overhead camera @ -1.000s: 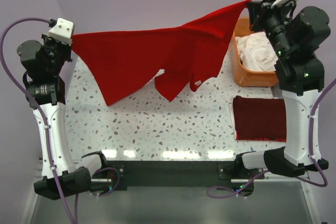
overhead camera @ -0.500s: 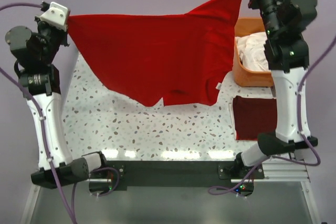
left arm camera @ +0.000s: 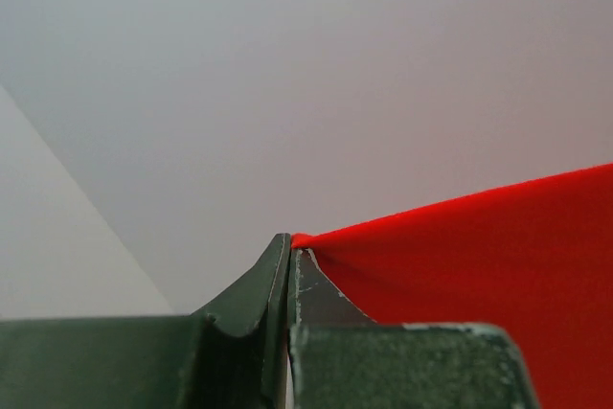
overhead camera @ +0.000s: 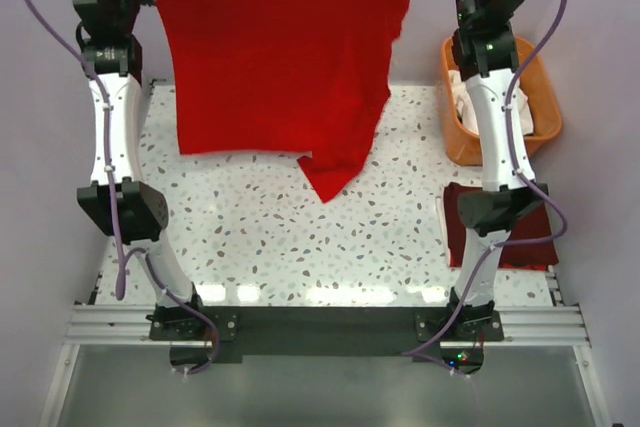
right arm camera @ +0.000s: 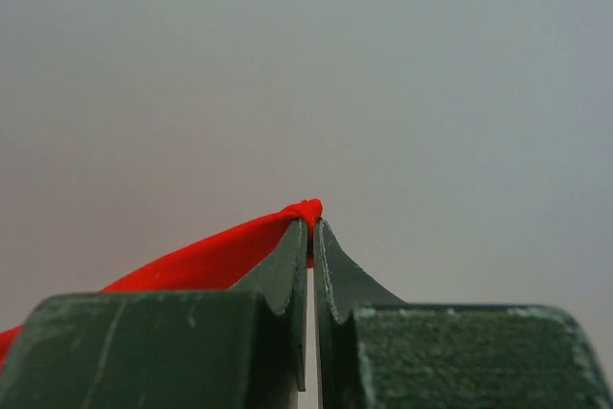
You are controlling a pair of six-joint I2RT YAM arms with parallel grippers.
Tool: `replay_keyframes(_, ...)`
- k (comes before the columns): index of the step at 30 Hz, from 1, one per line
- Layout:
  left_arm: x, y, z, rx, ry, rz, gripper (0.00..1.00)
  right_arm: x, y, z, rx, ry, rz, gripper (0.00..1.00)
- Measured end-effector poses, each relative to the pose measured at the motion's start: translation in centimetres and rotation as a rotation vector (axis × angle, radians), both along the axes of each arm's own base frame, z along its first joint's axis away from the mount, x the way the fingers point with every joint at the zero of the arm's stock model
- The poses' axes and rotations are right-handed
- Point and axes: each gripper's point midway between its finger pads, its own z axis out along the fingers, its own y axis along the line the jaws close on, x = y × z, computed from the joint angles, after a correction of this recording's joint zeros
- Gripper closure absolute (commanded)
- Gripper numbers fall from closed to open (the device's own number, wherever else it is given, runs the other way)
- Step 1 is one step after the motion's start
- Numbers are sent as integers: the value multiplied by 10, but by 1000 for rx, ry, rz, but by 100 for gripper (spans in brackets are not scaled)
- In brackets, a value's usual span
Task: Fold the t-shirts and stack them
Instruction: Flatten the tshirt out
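The left fingers (left arm camera: pixel 278 270) are pinched tight on one corner of the red t-shirt (left arm camera: pixel 479 265). The right fingers (right arm camera: pixel 295 246) are pinched tight on another corner of it, and a small bunch of red cloth pokes out at their tips. Both arms reach up high, one on each side. The red t-shirt (overhead camera: pixel 270 57) is stretched wide between them and hangs down like a curtain over the far part of the desk (overhead camera: pixel 260 237). One pointy end hangs lowest, near the middle. A maroon t-shirt (overhead camera: pixel 452 232) lies folded flat on the right side of the desk, partly behind the right arm. Just past it sits an orange tub (overhead camera: pixel 550 107) with white t-shirts (overhead camera: pixel 462 97) bunched up inside.
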Motion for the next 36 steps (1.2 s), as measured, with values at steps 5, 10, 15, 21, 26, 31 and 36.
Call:
replay_keyframes(5, -50, -6, 101, 15, -319, 5, 100, -64, -15, 92, 3, -287, -33, 100)
replay_keyframes(10, -121, -19, 145, 73, -479, -9, 100, -131, -24, 137, -14, -429, -31, 100)
replay_keyframes(15, -134, -31, 58, 177, -349, -56, 100, -114, -5, 52, -130, -247, 45, 100)
replay_keyframes(21, -106, -32, -195, 216, 167, -128, 100, -57, 21, -202, -341, 301, 167, 100)
replay_keyframes(26, -128, -37, -327, 257, 509, -211, 100, -79, 25, -342, -463, 661, 278, 100)
replay_keyframes(31, -138, -33, -347, 322, 612, -256, 100, -93, 28, -344, -537, 733, 342, 100)
replay_keyframes(36, -157, -27, -341, 419, 680, -299, 100, -131, 31, -334, -607, 793, 444, 100)
